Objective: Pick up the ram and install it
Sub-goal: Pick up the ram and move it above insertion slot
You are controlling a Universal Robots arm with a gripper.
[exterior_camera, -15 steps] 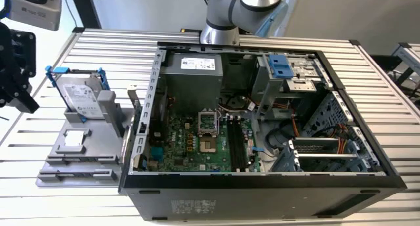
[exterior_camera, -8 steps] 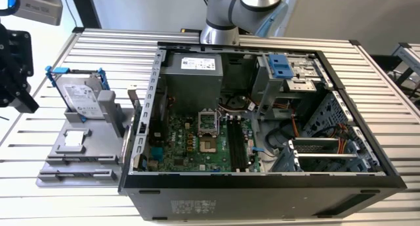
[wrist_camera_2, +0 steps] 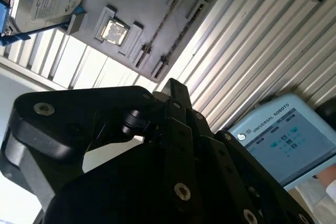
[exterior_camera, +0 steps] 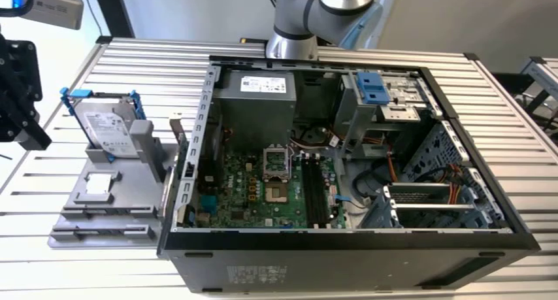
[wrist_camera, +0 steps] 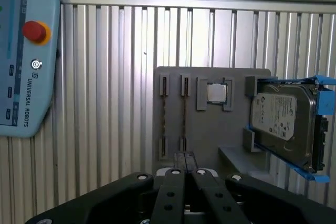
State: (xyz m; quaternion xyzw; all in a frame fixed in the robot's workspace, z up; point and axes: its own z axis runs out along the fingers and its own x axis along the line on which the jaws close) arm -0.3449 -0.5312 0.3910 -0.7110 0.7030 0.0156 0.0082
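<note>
Two ram sticks (wrist_camera: pixel 184 119) stand on edge as thin dark strips in the slots of a grey holder (wrist_camera: pixel 210 140). They also show in the second wrist view (wrist_camera_2: pixel 167 17) and, in the exterior view, at the holder's near end (exterior_camera: pixel 98 213). My gripper (wrist_camera: pixel 184 156) hangs above the holder, its tips over the end of one ram slot, shut with nothing between the fingers (wrist_camera_2: pixel 176 90). In the exterior view the gripper (exterior_camera: pixel 31 133) is at the far left edge, well above the table. The motherboard's memory slots (exterior_camera: pixel 314 189) lie inside the open computer case (exterior_camera: pixel 349 238).
The holder also carries a silver chip (wrist_camera: pixel 215 93) and a hard drive (wrist_camera: pixel 283 124) in a blue-handled frame. A light blue control pendant (wrist_camera: pixel 23 51) lies on the ribbed metal table (wrist_camera: pixel 105 103). The arm's base (exterior_camera: pixel 292 42) stands behind the case.
</note>
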